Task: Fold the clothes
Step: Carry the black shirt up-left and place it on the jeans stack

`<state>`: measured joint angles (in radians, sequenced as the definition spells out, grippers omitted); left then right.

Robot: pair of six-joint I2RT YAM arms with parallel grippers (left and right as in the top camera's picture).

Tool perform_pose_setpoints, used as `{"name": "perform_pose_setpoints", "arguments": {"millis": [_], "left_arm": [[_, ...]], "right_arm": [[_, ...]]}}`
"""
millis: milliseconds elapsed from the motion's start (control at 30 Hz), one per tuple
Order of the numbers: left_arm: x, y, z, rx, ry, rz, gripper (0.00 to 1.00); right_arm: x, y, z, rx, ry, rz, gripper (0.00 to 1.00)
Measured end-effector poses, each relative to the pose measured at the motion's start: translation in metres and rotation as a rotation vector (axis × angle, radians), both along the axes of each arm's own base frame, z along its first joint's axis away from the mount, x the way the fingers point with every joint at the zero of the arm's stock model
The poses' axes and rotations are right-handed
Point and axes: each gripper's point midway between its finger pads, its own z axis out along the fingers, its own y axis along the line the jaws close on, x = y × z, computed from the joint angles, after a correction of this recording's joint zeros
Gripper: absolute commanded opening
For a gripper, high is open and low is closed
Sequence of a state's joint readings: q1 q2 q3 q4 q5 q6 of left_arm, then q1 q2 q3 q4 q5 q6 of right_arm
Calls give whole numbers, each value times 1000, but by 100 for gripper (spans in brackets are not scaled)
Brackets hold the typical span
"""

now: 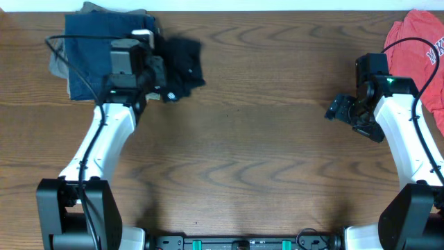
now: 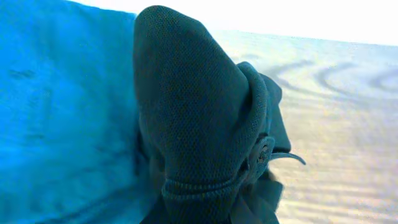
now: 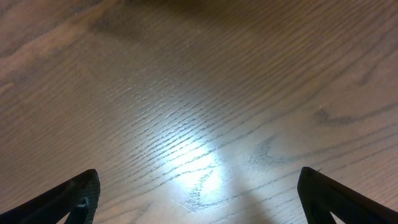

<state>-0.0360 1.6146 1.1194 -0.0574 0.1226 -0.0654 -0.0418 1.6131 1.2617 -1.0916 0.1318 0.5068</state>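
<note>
Overhead: left claw clenches the bunched black garment near the far-left corner of the worktop, likely to lay it on the denim pile; right claw gapes empty.

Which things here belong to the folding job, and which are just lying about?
Part of the job:
- black garment, bunched up at the left gripper, which is shut on it
- right gripper, open and empty over the table
- folded denim pile, far left, beside the garment

Just lying about:
- coral-red shirt, far right corner
</note>
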Motion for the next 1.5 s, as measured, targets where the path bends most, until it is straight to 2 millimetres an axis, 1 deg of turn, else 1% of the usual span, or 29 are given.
{"name": "perform_pose_setpoints", "arguments": {"millis": [133, 200, 300, 400, 867, 1067, 1367, 1500], "left_arm": [[9, 22, 17, 12, -42, 47, 6], [13, 29, 25, 18, -67, 64, 6], [20, 37, 40, 19, -116, 80, 6], [24, 40, 51, 20, -147, 87, 6], [29, 42, 60, 21, -183, 90, 6], [31, 44, 69, 28, -200, 103, 6], [30, 65, 68, 66, -194, 182, 6], [36, 85, 64, 71, -210, 222, 7]], "right_arm": [[0, 0, 0, 0, 0, 0, 99], [0, 0, 0, 0, 0, 0, 99], [0, 0, 0, 0, 0, 0, 99], [0, 0, 0, 0, 0, 0, 99], [0, 0, 0, 0, 0, 0, 99], [0, 0, 0, 0, 0, 0, 99], [0, 0, 0, 0, 0, 0, 99], [0, 0, 0, 0, 0, 0, 99]]}}
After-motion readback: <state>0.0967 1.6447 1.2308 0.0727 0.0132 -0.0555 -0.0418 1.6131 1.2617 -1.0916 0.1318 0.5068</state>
